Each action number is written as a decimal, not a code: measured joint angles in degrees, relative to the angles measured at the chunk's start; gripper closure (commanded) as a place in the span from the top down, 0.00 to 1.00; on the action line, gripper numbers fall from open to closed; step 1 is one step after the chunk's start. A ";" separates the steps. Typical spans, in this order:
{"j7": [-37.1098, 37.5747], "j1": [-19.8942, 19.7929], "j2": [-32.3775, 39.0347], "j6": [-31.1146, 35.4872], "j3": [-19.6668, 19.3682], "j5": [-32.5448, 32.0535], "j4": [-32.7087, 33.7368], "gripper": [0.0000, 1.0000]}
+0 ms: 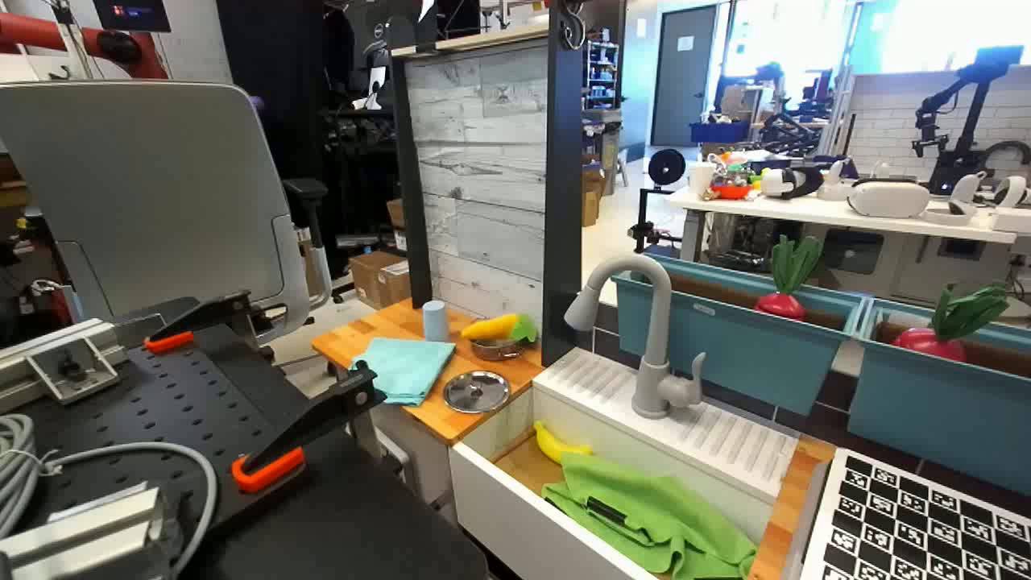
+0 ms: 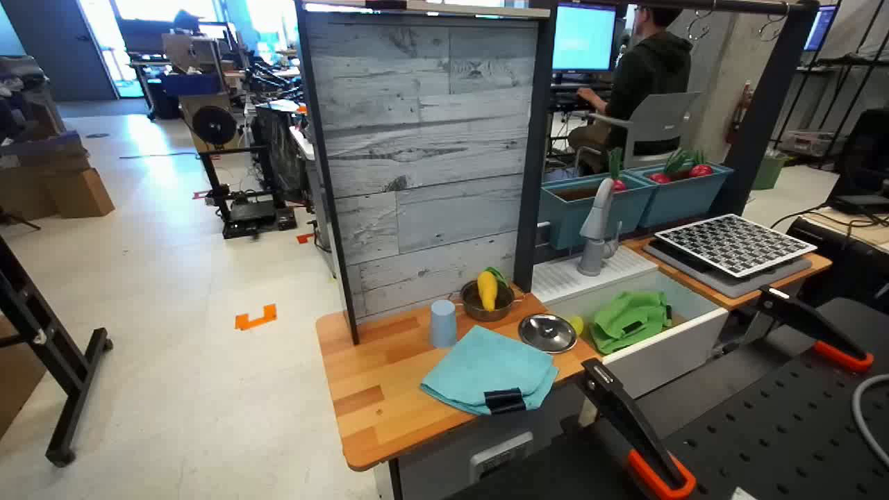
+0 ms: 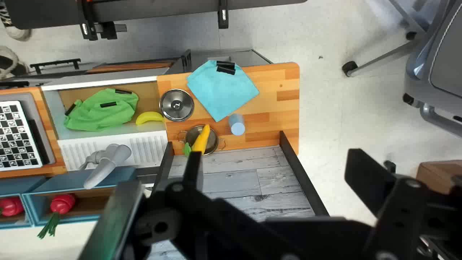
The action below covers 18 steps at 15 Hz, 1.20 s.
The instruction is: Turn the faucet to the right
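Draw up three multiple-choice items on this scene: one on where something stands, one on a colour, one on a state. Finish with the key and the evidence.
1. Where does the faucet stand?
A) On the wooden counter, by the cup
B) Inside a planter
C) On the white ribbed ledge of the sink

2. What colour is the cloth lying in the sink?
A) Green
B) Red
C) White

3. What state is the claw in?
A) Shut on the faucet
B) Open, holding nothing
C) Shut on the cloth

Key
1: C, since both exterior views show its base set on that ledge.
2: A, since all three views show green fabric there.
3: B, since the wrist view shows the fingers wide apart with nothing gripped between them.
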 measured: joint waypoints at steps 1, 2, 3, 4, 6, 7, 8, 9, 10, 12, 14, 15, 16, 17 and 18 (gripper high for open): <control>0.00 0.00 0.00 0.02 0.00 0.00 0.05 1.00; 0.00 0.00 -0.01 0.02 0.00 0.00 0.08 1.00; 0.00 0.00 -0.01 0.02 0.00 0.00 0.08 1.00; 0.00 0.00 -0.01 0.02 0.00 0.00 0.08 1.00; 0.00 0.00 -0.01 0.03 0.00 0.00 0.08 1.00; 0.00 0.00 -0.01 0.02 0.00 -0.01 0.05 1.00; 0.00 0.00 0.00 0.03 -0.03 -0.20 -0.02 1.00; 0.00 -0.03 0.01 0.11 -0.11 -0.56 -0.15 1.00; 0.00 -0.13 0.04 0.22 -0.29 -0.91 -0.41 1.00; -0.02 -0.63 0.04 0.41 -1.15 -1.75 -1.38 1.00; -0.70 -1.39 0.04 1.55 -2.88 -2.72 -3.10 1.00; -1.63 -1.88 0.04 2.45 -3.97 -3.10 -4.19 1.00; -2.91 -2.42 0.05 3.39 -5.17 -3.26 -5.35 1.00; -4.84 -3.00 0.13 4.49 -6.47 -3.29 -6.54 1.00; -7.02 -3.58 0.34 5.64 -7.89 -3.30 -7.66 1.00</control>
